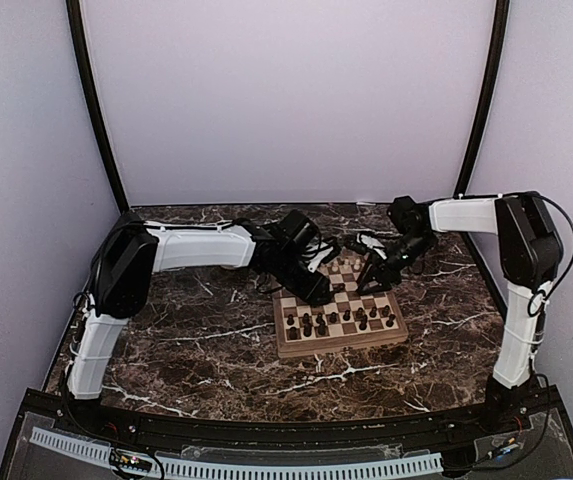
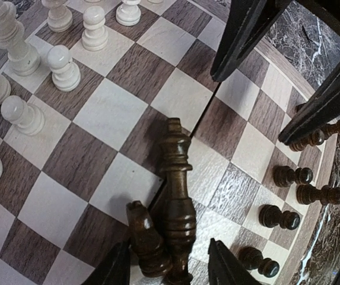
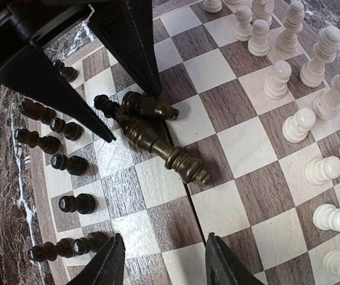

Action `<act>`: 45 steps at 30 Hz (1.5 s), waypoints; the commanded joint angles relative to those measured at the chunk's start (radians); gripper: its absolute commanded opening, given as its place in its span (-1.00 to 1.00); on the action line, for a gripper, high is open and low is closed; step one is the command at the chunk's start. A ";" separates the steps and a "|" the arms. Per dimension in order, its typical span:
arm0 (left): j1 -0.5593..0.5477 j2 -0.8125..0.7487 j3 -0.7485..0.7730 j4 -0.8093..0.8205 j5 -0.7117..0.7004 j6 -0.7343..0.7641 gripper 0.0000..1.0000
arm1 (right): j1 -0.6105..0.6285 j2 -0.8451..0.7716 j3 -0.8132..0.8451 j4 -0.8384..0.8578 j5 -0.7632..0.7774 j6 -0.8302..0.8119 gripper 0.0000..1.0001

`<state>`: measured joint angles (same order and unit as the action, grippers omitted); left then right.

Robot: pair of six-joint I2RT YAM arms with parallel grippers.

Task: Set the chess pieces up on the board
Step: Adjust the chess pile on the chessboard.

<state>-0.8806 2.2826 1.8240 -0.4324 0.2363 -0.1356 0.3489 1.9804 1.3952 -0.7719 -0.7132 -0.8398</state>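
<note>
The board (image 1: 342, 346) lies mid-table. Cream-white pieces (image 1: 342, 268) stand along its far side and dark pieces (image 1: 338, 320) along its near side. In the left wrist view a tall dark piece (image 2: 178, 190) and a shorter dark piece (image 2: 146, 237) lie toppled side by side on the middle squares. My left gripper (image 2: 168, 270) is open, a finger on either side of their bases. My right gripper (image 3: 164, 264) is open and empty, over the squares just beyond the tall piece's head (image 3: 184, 166). White pieces (image 2: 63, 68) stand upright in rows.
Dark pawns (image 3: 69, 163) stand near the board's rim (image 3: 39, 178). The two grippers face each other closely over the board; the right one's fingers (image 2: 247, 35) show in the left wrist view. Dark marble tabletop (image 1: 196, 340) surrounds the board.
</note>
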 commanded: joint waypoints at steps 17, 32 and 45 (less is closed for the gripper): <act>0.047 -0.116 -0.216 0.166 0.148 0.004 -0.12 | 0.073 0.111 0.111 0.071 0.044 -0.064 0.08; 0.071 -0.139 -0.295 0.241 0.194 -0.042 -0.13 | 0.122 0.151 0.126 -0.032 0.112 -0.138 -0.30; 0.071 -0.178 -0.365 0.353 0.238 -0.056 0.12 | 0.121 0.055 0.016 -0.004 0.142 -0.117 -0.55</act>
<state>-0.8051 2.1612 1.5112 -0.0910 0.4465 -0.1768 0.4534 2.0644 1.4662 -0.7341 -0.6186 -0.9623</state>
